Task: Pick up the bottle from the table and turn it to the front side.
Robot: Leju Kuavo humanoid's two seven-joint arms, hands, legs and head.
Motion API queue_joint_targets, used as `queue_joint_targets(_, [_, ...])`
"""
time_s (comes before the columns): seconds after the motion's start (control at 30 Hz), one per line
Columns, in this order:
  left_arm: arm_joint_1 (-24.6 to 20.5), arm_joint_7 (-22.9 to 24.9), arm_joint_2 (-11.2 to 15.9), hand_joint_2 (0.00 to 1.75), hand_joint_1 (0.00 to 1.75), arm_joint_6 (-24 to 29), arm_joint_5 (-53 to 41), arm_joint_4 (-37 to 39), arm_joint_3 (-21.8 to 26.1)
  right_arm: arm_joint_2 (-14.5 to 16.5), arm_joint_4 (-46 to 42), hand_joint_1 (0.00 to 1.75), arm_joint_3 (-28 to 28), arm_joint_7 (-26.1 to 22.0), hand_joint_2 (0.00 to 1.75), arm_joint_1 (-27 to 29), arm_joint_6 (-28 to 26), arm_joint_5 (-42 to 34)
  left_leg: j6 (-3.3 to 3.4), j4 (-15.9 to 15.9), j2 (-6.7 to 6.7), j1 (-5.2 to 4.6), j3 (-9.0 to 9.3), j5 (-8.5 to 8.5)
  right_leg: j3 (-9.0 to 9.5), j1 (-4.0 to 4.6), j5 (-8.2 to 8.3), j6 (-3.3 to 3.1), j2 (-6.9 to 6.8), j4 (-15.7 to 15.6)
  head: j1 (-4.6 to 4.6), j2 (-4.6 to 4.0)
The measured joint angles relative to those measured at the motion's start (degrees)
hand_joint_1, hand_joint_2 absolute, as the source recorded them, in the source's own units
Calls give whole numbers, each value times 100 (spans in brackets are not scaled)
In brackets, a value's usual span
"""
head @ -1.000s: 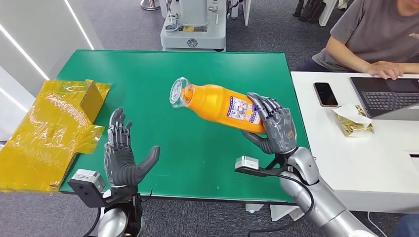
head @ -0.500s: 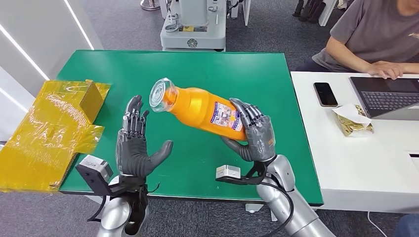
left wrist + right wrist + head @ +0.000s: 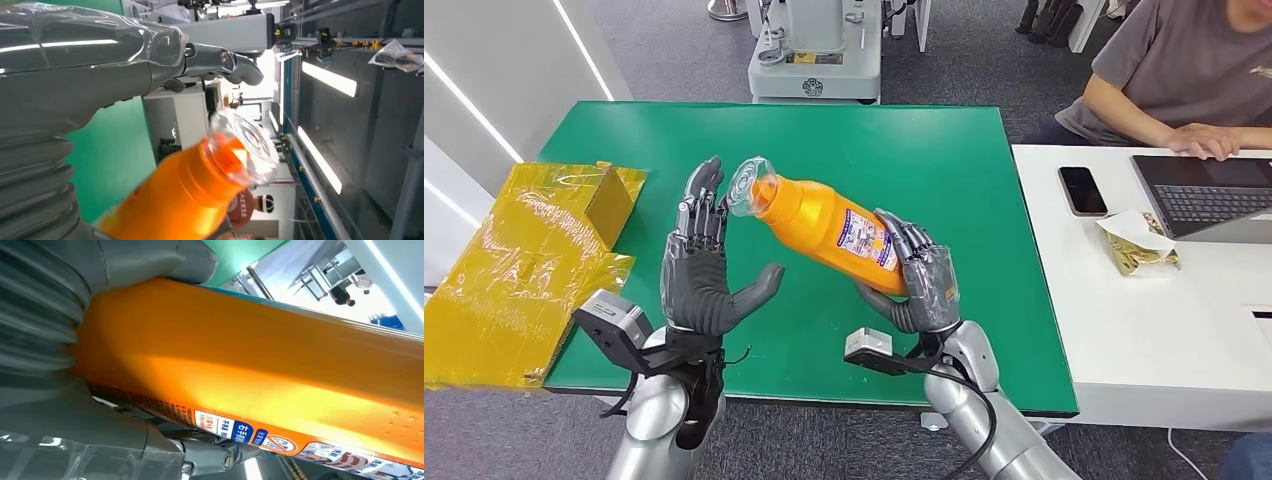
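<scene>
Right robot hand (image 3: pixel 921 285): fingers wrapped round the base end of the bottle (image 3: pixel 829 220), carrying it clear above the green table (image 3: pixel 904 140). The bottle lies tilted, clear cap toward 10 o'clock, printed label partly under the fingers. Left robot hand (image 3: pixel 699 275): spread, palm facing the bottle, fingertips just beside the cap at its 9 o'clock; contact cannot be confirmed.

Risks, as judged:
- The grip sits at one end only, so the long body could lever out and drop.
- A closing left robot hand could knock the cap aside before it has hold.
- Smooth plastic may slip during rotation.
</scene>
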Motion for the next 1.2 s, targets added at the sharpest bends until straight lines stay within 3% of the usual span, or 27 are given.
queue_joint_targets(0.2, [-268,73,-2,175,0,-73,98,153,-82,91,231,175,130,-59,175,-270,0,-245,0,0,1,0,1,0,0,0,0,0,1,1,0,0])
queue_joint_targets(0.4, [-542,65,1,175,0,217,169,639,-81,265,314,175,183,-239,175,-490,0,-304,0,0,1,0,2,1,0,0,1,0,1,4,-1,0])
queue_joint_targets(0.63, [-742,-29,-3,175,0,274,203,1114,-21,552,125,175,-144,-696,175,-496,0,-16,-1,0,0,0,1,1,0,0,0,0,1,4,0,0])
queue_joint_targets(1.2, [-805,-7,-16,175,0,373,196,1335,16,689,454,175,111,-544,175,-536,0,-779,0,0,0,0,1,1,-1,0,0,0,1,3,0,0])
